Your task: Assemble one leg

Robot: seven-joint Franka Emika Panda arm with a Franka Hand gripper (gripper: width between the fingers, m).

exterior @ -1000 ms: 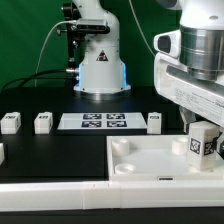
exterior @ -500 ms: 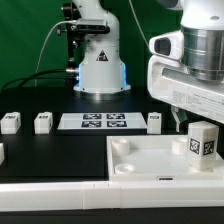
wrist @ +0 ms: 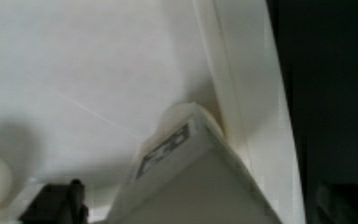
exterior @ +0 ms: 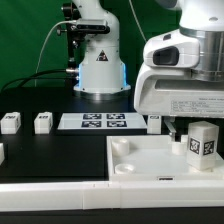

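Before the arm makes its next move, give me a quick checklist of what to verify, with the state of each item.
1. The gripper is open: ok. Its fingertips stand wide apart and grip nothing.
2. The standing leg is upright in the tray corner: ok.
3. The standing leg is fully seated: cannot tell, its base does not show clearly.
4. Spare legs are available: ok. The outer loose leg and the inner loose leg sit to the exterior view's left of the marker board.
5. The third loose leg can be reached: cannot tell, the arm partly hides it.
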